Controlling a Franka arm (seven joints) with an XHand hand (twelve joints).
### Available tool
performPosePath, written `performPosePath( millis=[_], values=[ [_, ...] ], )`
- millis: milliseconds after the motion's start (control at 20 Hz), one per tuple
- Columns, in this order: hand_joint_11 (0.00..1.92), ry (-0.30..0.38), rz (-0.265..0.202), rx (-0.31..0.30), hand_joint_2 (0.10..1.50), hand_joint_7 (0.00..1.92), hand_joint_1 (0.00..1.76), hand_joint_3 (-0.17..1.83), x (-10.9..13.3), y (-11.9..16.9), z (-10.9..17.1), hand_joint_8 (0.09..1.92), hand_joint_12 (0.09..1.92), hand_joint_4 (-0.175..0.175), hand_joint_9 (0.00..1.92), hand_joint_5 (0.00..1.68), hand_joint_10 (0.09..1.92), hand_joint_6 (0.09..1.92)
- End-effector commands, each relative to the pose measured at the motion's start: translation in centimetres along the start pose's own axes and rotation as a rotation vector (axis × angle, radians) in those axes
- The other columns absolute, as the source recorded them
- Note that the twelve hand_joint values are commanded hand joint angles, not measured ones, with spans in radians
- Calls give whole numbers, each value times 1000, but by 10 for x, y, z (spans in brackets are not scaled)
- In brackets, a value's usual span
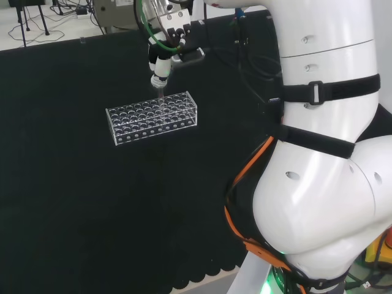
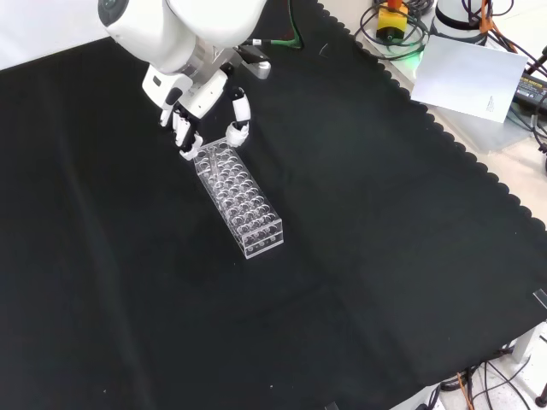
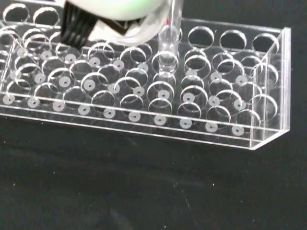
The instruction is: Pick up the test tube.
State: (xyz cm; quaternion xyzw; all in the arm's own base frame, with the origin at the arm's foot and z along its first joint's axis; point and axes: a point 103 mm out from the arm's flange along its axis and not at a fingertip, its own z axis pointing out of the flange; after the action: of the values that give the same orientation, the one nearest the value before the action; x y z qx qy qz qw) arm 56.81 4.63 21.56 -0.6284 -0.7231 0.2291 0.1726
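Observation:
A clear test tube [image 1: 160, 93] stands upright in a hole near the far end of the clear plastic rack [image 1: 153, 117]. In the wrist view the test tube [image 3: 169, 40] rises from a back-row hole of the rack [image 3: 201, 129], beside a blurred white part of the hand [image 3: 110, 12]. The hand [image 1: 160, 61] leans at a slant over the tube. From the front, the hand [image 2: 195, 98] straddles the upper end of the rack [image 2: 244, 201], with its fingers [image 2: 184, 137] on one side and its thumb [image 2: 238, 126] on the other. A gap shows between them.
Black cloth covers the bench all round the rack. The arm's big white links [image 1: 318, 141] rise at the right of the head view. Cables and a white sheet [image 2: 468, 77] lie beyond the cloth's scalloped edge in the front view.

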Motion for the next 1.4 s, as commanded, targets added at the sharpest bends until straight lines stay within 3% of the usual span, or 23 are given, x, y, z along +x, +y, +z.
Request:
performPosePath(
  millis=[50,700,1400],
  values=[
    [351,1,2,19,611,759,1009,687,2,3,8,915,1469,-175,683,435,868,820],
    [390,-8,14,30,573,863,1065,730,3,9,19,905,1451,-175,743,499,847,887],
    [479,42,39,12,574,1063,1106,729,12,33,18,859,1410,-175,904,656,771,917]
  ],
)
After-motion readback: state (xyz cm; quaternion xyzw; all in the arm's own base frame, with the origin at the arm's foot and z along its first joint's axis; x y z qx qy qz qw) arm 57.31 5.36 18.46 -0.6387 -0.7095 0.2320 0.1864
